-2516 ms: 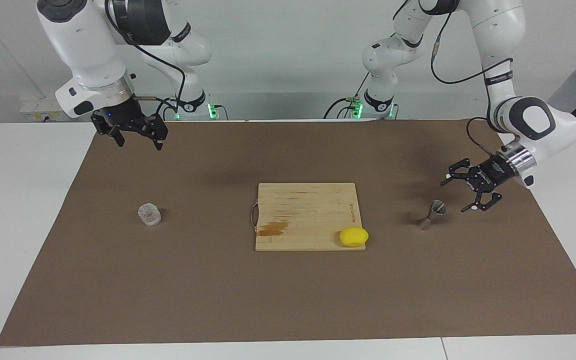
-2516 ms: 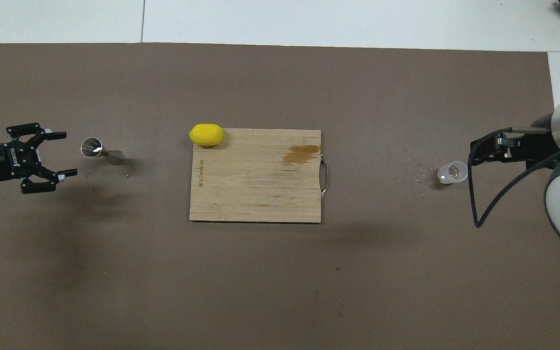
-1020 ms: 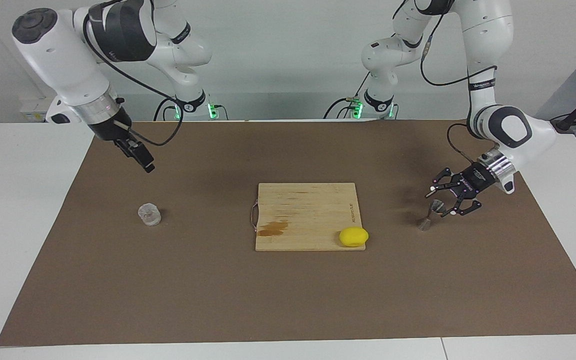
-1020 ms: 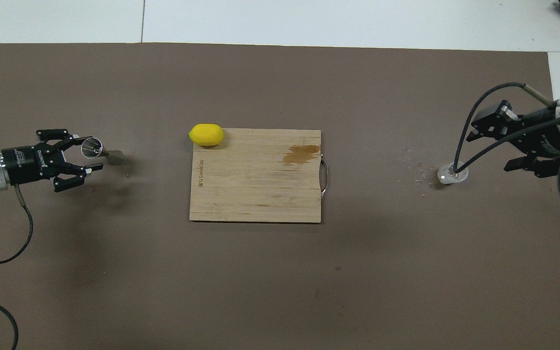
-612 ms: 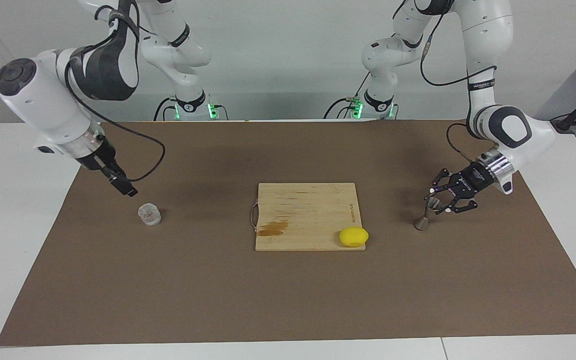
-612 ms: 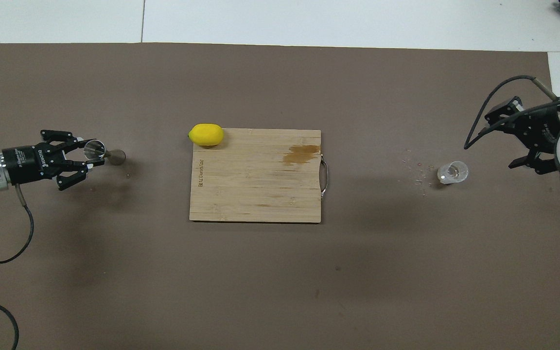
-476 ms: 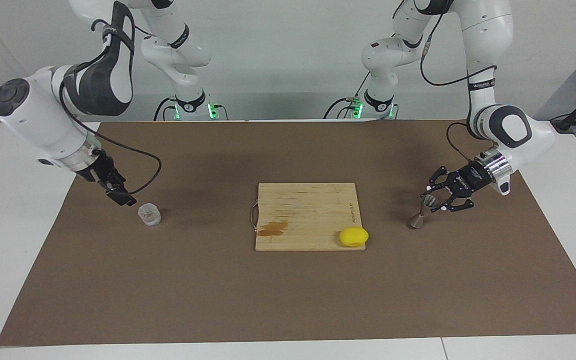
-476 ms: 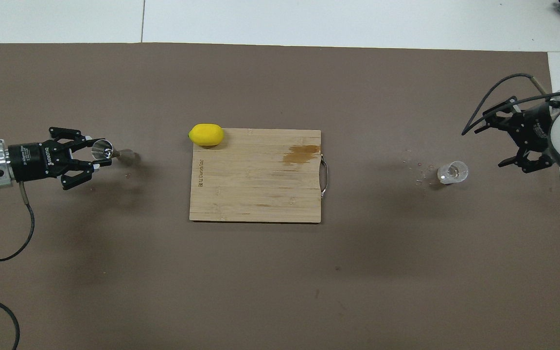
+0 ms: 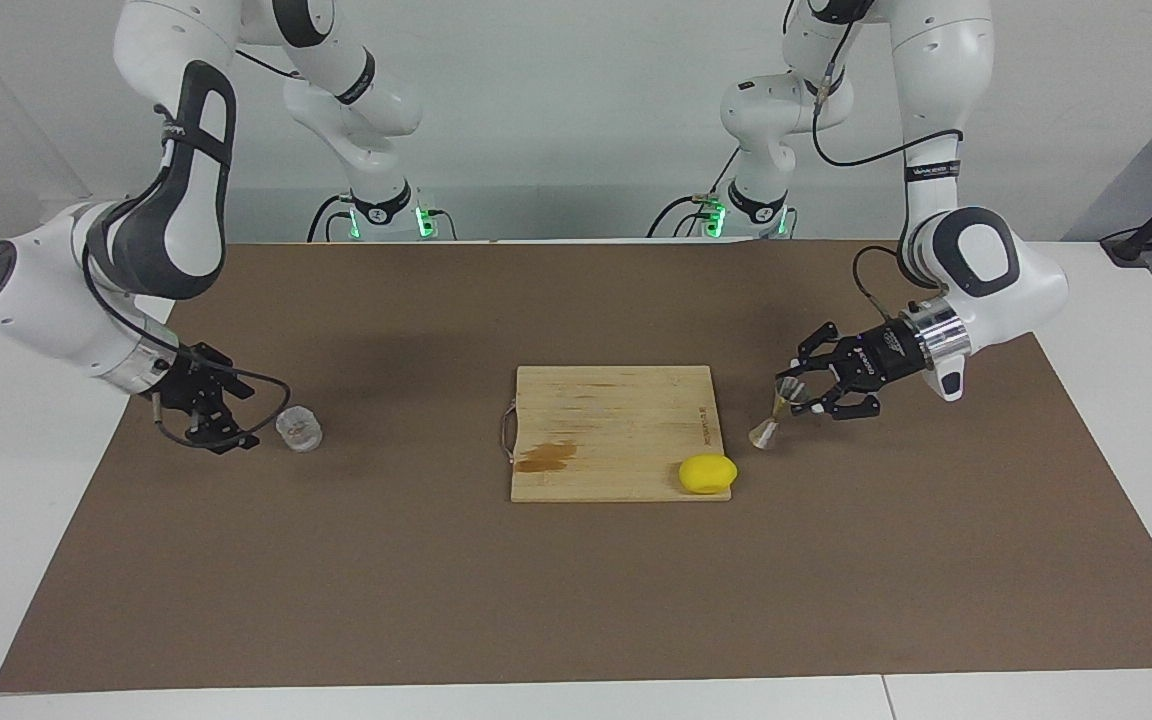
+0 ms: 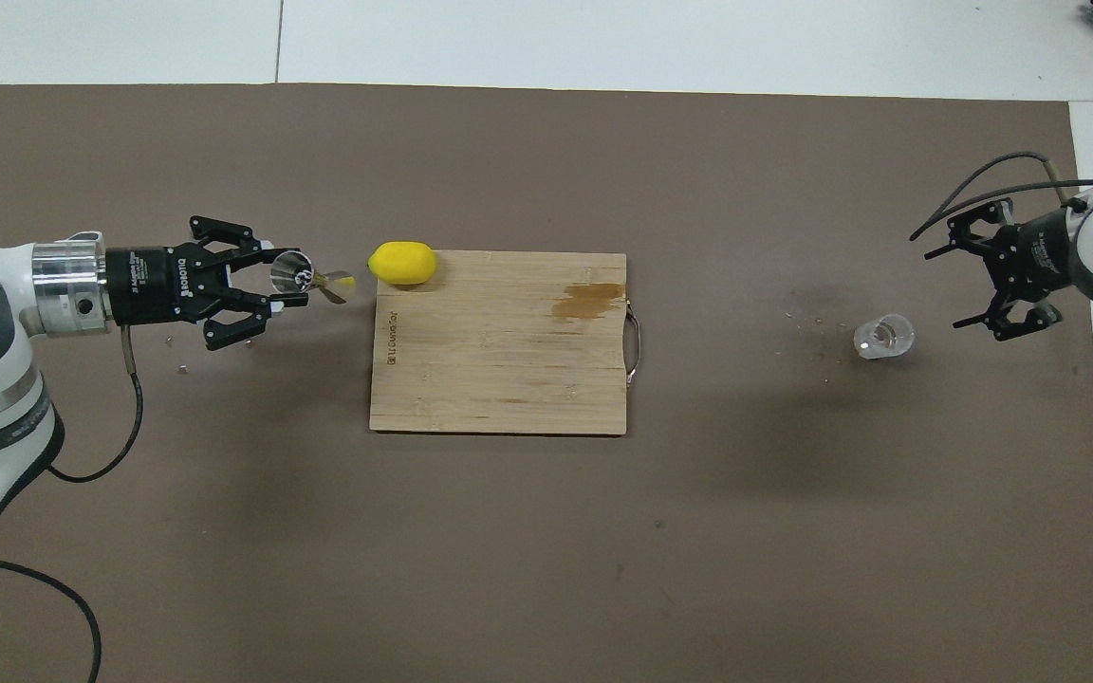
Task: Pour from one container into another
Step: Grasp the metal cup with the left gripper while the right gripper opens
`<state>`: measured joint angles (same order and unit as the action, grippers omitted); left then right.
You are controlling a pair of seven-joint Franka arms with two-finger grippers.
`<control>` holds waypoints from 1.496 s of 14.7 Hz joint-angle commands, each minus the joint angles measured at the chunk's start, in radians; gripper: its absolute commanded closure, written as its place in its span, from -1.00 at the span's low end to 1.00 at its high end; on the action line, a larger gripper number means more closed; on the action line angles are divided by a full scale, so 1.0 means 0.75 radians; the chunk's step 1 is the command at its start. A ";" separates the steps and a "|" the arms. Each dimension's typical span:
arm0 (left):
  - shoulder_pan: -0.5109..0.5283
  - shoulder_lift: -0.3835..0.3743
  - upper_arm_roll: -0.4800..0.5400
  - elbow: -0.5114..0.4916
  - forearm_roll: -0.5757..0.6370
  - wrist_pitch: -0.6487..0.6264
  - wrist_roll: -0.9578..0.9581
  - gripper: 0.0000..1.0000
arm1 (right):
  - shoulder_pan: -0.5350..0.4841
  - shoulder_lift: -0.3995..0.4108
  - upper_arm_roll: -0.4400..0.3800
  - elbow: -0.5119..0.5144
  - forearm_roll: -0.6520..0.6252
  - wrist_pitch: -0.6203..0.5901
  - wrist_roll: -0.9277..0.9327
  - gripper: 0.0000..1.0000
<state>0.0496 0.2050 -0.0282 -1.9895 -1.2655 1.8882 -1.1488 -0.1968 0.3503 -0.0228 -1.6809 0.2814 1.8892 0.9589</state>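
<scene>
**Jigger gripped beside the board, glass cup standing alone**

Facing view: the left gripper [image 9: 804,386] is well above the brown mat [image 9: 576,600], its jaws clamped on the upper cone of the steel jigger [image 9: 774,414]. The jigger tilts, its lower cone well clear of the mat, just beside the bamboo cutting board [image 9: 614,430] toward the left arm's end of the counter [image 9: 16,520]. A lemon [image 9: 707,473] lies on the board's corner near the jigger. The right gripper [image 9: 226,413] is well above the mat, just beside the clear glass cup [image 9: 298,428] and apart from it, jaws spread. The cup stands upright toward the right arm's end.

Overhead view: the left gripper [image 10: 279,287] lies level, pointing at the board [image 10: 499,379]; the jigger [image 10: 305,278] shows its open mouth between the jaws. The lemon [image 10: 402,263] overhangs the board's farther corner. The right gripper [image 10: 956,275] has its jaws wide apart beside the cup [image 10: 883,337]. Small droplets speckle the mat [image 10: 527,569] near the cup.
</scene>
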 commanded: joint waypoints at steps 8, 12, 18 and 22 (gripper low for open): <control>-0.507 -0.020 0.009 0.006 -0.253 0.480 -0.264 1.00 | -0.146 0.136 0.016 -0.068 0.218 0.034 -0.094 -0.88; -0.724 0.023 0.007 0.038 -0.445 0.824 -0.264 1.00 | -0.155 0.183 0.018 -0.076 0.302 -0.028 -0.215 -0.93; -0.817 0.150 -0.020 0.118 -0.570 1.027 -0.248 1.00 | -0.155 0.187 0.016 -0.139 0.412 -0.028 -0.291 -1.00; -0.874 0.185 -0.020 0.116 -0.605 1.084 -0.174 1.00 | -0.153 0.192 0.016 -0.174 0.455 -0.024 -0.303 -1.00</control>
<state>-0.5759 0.3296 -0.0519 -1.9235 -1.6780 2.6644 -1.3075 -0.2973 0.4998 -0.0212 -1.7883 0.5859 1.8653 0.7684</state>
